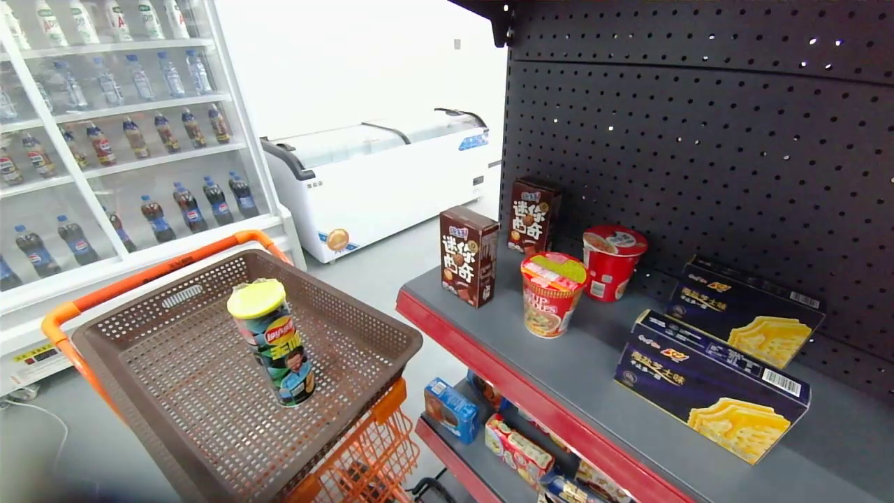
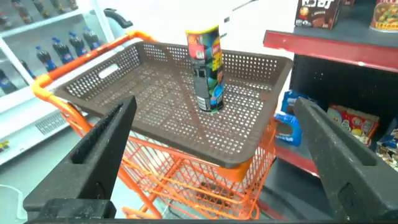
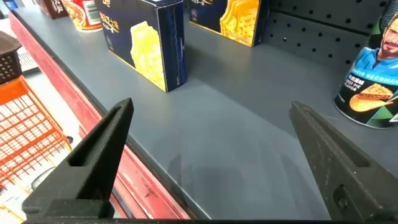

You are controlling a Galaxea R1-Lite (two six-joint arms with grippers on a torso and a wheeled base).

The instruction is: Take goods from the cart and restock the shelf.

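- The left gripper [image 2: 214,102] is open, with its two fingers spread wide and nothing between them. It hangs above and in front of the cart basket [image 2: 249,146], apart from it.
- The right gripper [image 3: 211,104] is open too and holds nothing. It hovers over a bare part of the shelf [image 3: 236,124], between a yellow-and-blue box [image 3: 152,40] and a blue can [image 3: 373,81] that already stands there.
- The chips can [image 2: 205,68] is the only product in the brown basket. It stands on the basket floor, near the middle, and touches no wall.
- I judge the can to be light and stiff, like a cardboard tube. Its printed skin looks smooth, so it may slip in the fingers, and the chips inside break easily.
- The best place to hold it seems the middle of the body, from the side. The yellow lid could come off, so I would not take it there.
- The can is upright: its long axis is vertical and the lid points up. In the head view it seems to lean a little, but this may be only the viewing angle.
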